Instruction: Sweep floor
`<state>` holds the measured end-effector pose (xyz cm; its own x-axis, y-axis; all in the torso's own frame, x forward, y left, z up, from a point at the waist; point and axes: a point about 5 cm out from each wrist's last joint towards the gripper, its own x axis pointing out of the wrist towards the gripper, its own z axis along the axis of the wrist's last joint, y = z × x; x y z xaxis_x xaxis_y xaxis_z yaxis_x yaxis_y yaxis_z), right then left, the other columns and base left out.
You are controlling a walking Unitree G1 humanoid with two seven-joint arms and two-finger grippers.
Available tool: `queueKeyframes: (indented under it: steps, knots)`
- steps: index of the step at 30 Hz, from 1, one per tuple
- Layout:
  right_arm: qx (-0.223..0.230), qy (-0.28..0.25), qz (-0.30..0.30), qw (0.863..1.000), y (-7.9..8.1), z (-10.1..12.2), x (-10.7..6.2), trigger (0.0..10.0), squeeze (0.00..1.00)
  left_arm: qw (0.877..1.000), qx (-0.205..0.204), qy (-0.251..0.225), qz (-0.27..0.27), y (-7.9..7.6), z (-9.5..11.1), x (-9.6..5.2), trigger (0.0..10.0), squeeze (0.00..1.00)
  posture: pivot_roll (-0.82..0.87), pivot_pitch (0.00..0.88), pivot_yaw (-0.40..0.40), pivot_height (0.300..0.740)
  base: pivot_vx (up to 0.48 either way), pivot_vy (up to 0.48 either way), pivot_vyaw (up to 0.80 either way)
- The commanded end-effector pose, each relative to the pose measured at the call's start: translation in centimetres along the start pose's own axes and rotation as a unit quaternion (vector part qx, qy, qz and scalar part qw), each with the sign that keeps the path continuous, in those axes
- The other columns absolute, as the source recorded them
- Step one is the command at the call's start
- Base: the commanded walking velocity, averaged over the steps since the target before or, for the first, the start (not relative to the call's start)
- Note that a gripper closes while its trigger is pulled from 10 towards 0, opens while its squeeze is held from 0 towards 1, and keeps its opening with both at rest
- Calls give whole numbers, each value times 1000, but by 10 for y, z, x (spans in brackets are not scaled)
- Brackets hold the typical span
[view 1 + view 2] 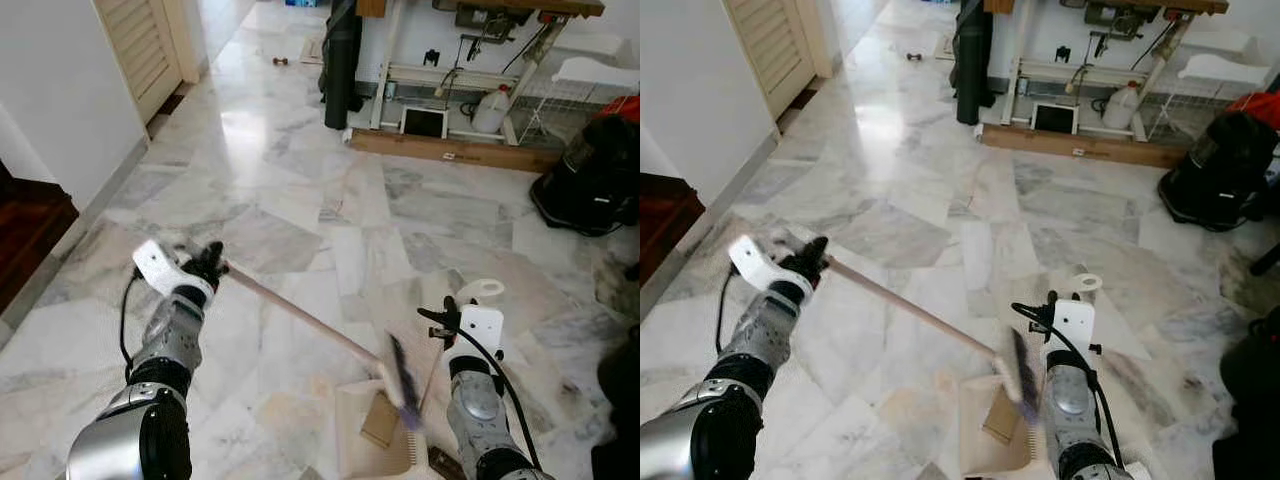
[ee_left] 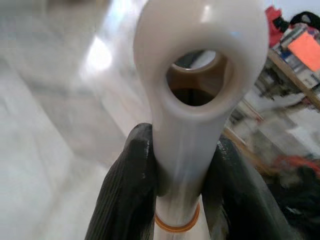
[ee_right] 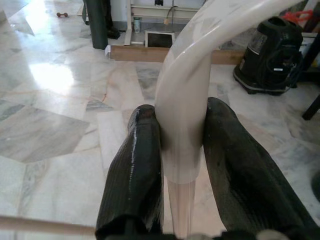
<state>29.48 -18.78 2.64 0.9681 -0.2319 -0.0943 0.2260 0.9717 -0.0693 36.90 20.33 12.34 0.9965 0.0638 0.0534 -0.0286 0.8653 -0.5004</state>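
Observation:
My left gripper [image 1: 212, 261] is shut on the top end of the broom handle [image 1: 300, 315], a cream cap with a hanging hole [image 2: 197, 75] pinched between the black fingers [image 2: 125, 185]. The stick slants down to the right, to the dark broom head [image 1: 403, 378], which is blurred at the edge of the cream dustpan [image 1: 352, 440]. A brown flat scrap [image 1: 380, 420] lies in the pan. My right gripper [image 1: 447, 318] is shut on the dustpan's upright cream handle [image 3: 182, 115], whose looped top [image 1: 483, 290] rises above it.
The marble floor [image 1: 300, 200] stretches ahead. A black vacuum cleaner [image 1: 590, 175] stands at the right, with a wooden plank [image 1: 450, 150] and a white jug [image 1: 490, 110] under the bench at the back and a tall black bag to its left. A dark wooden step [image 1: 25, 235] is at the left.

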Motion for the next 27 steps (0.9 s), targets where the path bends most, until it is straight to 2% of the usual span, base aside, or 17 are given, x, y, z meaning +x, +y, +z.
queueKeyframes:
  steps: [1, 3, 4, 11, 13, 14, 16, 21, 27]
  knots:
    - [15, 11, -3, 1000, 2, -2, -1, 10000, 0, 993, 78, -77, -33, -19, 30, 7, 10000, 0, 141, 111, -36, 740, 0, 0, 0]
    - [19, 12, -5, 1000, 1, -2, 0, 10000, 0, 991, 90, -87, -39, -23, 33, 8, 10000, 0, 141, 111, -36, 740, 0, 0, 0]
    - [15, 10, -5, 1000, 1, -2, 0, 10000, 0, 987, 116, -101, -48, -29, 37, 8, 10000, 0, 143, 111, -36, 740, 0, 0, 0]
    - [67, 3, -22, 998, 2, 3, 3, 10000, 0, 982, 162, -87, -49, -30, 25, 4, 10000, 0, 152, 88, -28, 740, 0, 0, 0]
    - [127, -11, -48, 991, -5, 12, 9, 10000, 0, 975, 193, -93, -62, -34, 26, 3, 10000, 0, 154, 77, -26, 740, 0, 0, 0]
    - [127, -11, -48, 991, -5, 12, 9, 10000, 0, 975, 193, -93, -62, -34, 26, 3, 10000, 0, 154, 77, -26, 740, 0, 0, 0]
    - [154, -29, -62, 986, -12, 22, 16, 10000, 0, 968, 219, -100, -75, -39, 27, 3, 10000, 0, 151, 66, -27, 740, 0, 0, 0]
    - [151, -57, -54, 985, -14, 37, 24, 10000, 0, 964, 232, -92, -86, -41, 22, 3, 10000, 0, 141, 62, -35, 740, 0, 0, 0]
    - [157, -86, -51, 983, -23, 48, 28, 10000, 0, 943, 285, -89, -148, -61, 13, -2, 10000, 0, 126, 52, -51, 740, 0, 0, 0]
